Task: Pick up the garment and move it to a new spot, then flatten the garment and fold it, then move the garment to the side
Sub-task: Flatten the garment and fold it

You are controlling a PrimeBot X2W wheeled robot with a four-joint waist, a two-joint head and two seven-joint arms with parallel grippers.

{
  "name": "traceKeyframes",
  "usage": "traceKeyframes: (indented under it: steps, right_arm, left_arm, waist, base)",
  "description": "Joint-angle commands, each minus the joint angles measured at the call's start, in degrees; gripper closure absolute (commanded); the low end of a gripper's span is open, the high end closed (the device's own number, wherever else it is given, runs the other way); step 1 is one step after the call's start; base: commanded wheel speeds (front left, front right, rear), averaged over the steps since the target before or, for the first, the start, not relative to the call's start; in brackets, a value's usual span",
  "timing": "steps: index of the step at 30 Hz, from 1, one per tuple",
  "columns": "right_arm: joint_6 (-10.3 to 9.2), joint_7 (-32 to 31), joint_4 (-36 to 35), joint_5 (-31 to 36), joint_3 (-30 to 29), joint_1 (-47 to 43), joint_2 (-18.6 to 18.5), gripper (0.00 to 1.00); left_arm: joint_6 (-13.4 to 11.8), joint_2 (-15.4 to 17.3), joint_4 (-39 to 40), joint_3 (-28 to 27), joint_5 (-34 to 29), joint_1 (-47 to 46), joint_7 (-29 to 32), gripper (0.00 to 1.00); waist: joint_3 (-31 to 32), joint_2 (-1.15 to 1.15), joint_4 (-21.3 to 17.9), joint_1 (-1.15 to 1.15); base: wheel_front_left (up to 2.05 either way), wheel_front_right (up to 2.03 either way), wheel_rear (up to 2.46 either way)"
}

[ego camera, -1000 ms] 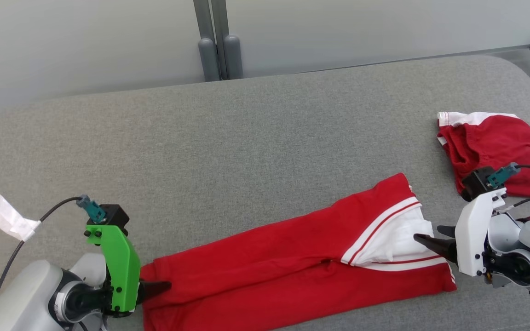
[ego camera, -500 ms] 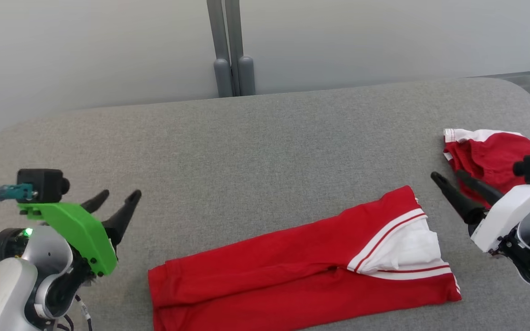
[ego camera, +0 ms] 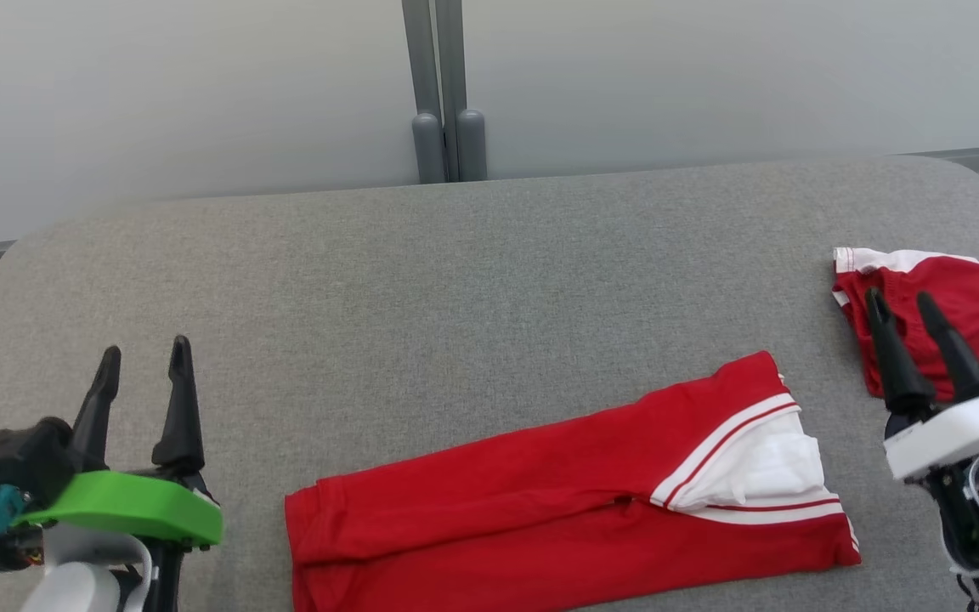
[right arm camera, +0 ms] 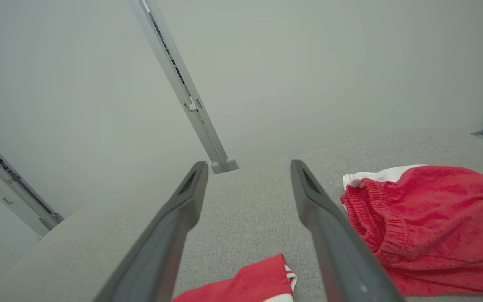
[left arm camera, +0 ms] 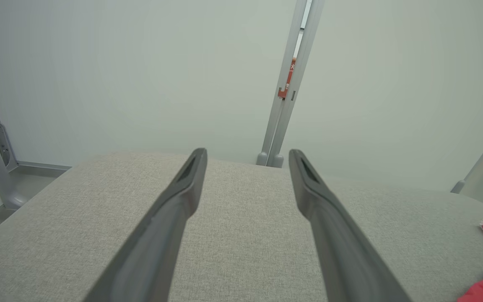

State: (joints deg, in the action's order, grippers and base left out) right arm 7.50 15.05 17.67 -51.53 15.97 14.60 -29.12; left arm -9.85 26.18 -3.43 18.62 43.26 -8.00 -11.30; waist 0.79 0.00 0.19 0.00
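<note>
The garment (ego camera: 540, 501) is a pair of red trousers with white stripes, lying folded lengthwise along the near edge of the grey cushioned table (ego camera: 455, 297). One corner of the garment (right arm camera: 250, 285) shows in the right wrist view, and a red edge of it (left arm camera: 482, 289) in the left wrist view. My left gripper (ego camera: 143, 357) hovers open to the left of the trouser-leg end, holding nothing. My right gripper (ego camera: 902, 302) is open and empty beyond the waistband end, its fingers over a second red piece. Both pairs of fingers (left arm camera: 170, 218) (right arm camera: 329, 226) point toward the far wall.
A crumpled red and white garment (ego camera: 940, 293) lies at the table's right edge, also seen as a heap (right arm camera: 434, 222) right of my right fingers. A grey post (ego camera: 443, 93) stands against the pale wall behind the table. Bare grey surface stretches across the far half.
Both grippers have come off the garment's two ends, risen and swung round to point away from me, open. The garment stays put; the head camera has shifted.
</note>
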Motion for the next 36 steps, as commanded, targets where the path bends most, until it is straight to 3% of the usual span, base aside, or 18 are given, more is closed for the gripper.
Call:
traceKeyframes:
  steps: [1,4,15,24,36]
  right_arm:
    - [-0.02,0.11,-0.78,2.38,-1.94,-3.06,1.62,0.00]
    - [-0.02,0.12,-1.75,6.01,-5.28,-7.72,4.96,0.00]
    - [-0.02,-3.28,0.18,11.10,-7.88,-10.44,8.17,0.00]
    - [-0.02,-17.30,11.83,11.59,-7.70,-3.37,10.69,0.00]
    - [-0.05,-31.12,25.17,9.99,-8.37,1.94,13.43,0.00]
  left_arm:
    - [-0.58,-0.79,-0.10,0.13,-1.25,1.90,-1.38,0.00]
    - [-1.08,-2.85,-0.77,0.26,-3.57,3.81,-3.21,0.00]
    - [2.17,-7.99,-0.87,-3.58,-9.77,5.51,-3.91,0.00]
    - [4.42,-9.77,-3.67,-2.34,-9.91,3.55,-3.91,0.00]
    - [5.58,-10.40,-6.86,-1.84,-9.58,1.29,-3.92,0.00]
  waist:
    - [0.16,0.00,0.06,0.00]
    - [0.10,0.00,0.17,0.00]
    - [-0.52,0.00,0.44,0.00]
    - [-2.21,0.00,1.86,0.00]
    - [-4.04,0.00,4.18,0.00]
  base:
    - [0.00,0.00,0.00]
    - [0.00,0.00,0.00]
    - [0.00,0.00,0.00]
    - [0.00,0.00,0.00]
    - [0.00,0.00,0.00]
